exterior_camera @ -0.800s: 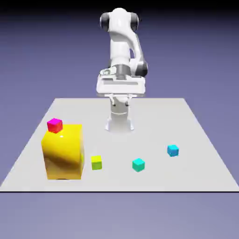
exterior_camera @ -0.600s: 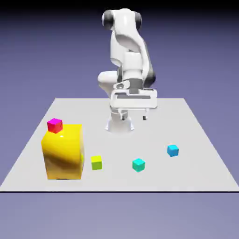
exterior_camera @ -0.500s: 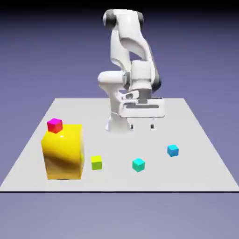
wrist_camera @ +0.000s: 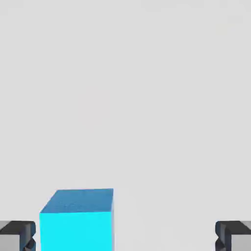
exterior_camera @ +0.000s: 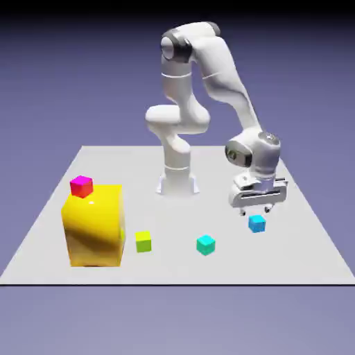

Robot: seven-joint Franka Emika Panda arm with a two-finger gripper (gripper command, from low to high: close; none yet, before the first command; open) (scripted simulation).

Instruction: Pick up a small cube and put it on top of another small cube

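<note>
1. Above the desk (exterior_camera: 159, 270) in the exterior view, our tool (exterior_camera: 256, 211) hangs just over the sky-blue cube (exterior_camera: 257, 224); we judge we're approaching for the pick.
2. Across the hand view, our fingertips stand wide open, the cube nearer the left one; we should centre, then lower.

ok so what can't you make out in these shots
- bright blue small cube: lower part cut off by the hand view's bottom edge
- white-and-grey claw: fingertips too small in the exterior view to tell their height over the table
- glossy yellow block: far side turned away, exterior view
</note>
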